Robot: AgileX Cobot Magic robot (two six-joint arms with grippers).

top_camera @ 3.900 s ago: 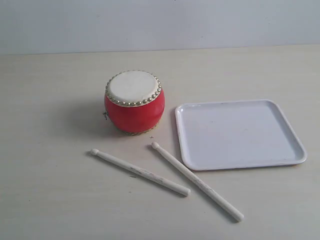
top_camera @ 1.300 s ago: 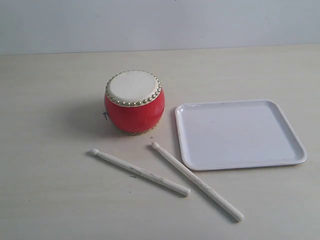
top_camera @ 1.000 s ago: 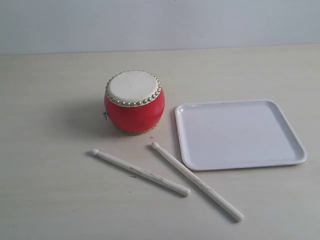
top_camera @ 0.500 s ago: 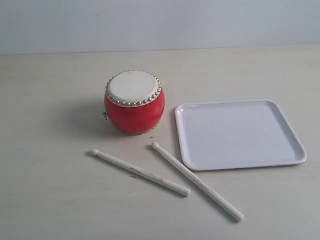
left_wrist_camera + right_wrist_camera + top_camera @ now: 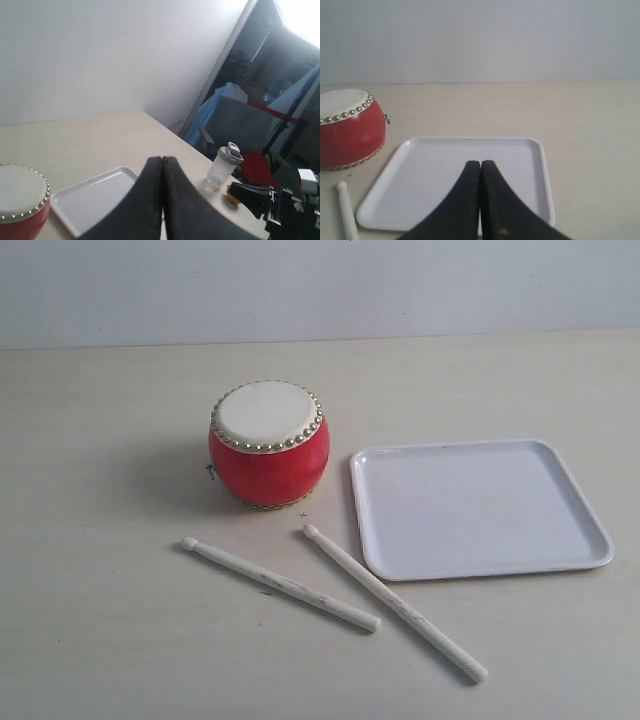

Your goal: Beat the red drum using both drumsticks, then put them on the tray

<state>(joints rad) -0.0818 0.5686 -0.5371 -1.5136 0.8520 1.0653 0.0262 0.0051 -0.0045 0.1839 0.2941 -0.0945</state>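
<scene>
Left drumstick (image 5: 280,583): flat on the table (image 5: 100,640), at 6 o'clock from the drum; round tip points to 10 o'clock.
Drum (image 5: 268,445): upright, skin up.
Right drumstick (image 5: 395,602): tip to 10 o'clock, just beside the tray's near corner.
Tray (image 5: 480,510): at 4 o'clock from the drum.
Left gripper (image 5: 162,167): jaws pressed together, holding nothing.
Right gripper (image 5: 480,170): jaws pressed together, holding nothing.

The red drum (image 5: 270,468) has a glossy, lacquered-looking body, a matt cream skin (image 5: 266,412) on top and shiny gold metal-looking studs (image 5: 262,447). The left drumstick (image 5: 282,583) and right drumstick (image 5: 395,603) look like pale bare wood, matt and kinda scuffed. The tray (image 5: 480,510) is smooth white plastic with a soft sheen. The tabletop (image 5: 100,630) has a matt light wood-grain finish. The left claw (image 5: 162,167) and right claw (image 5: 480,170) look like matt black plastic.
</scene>
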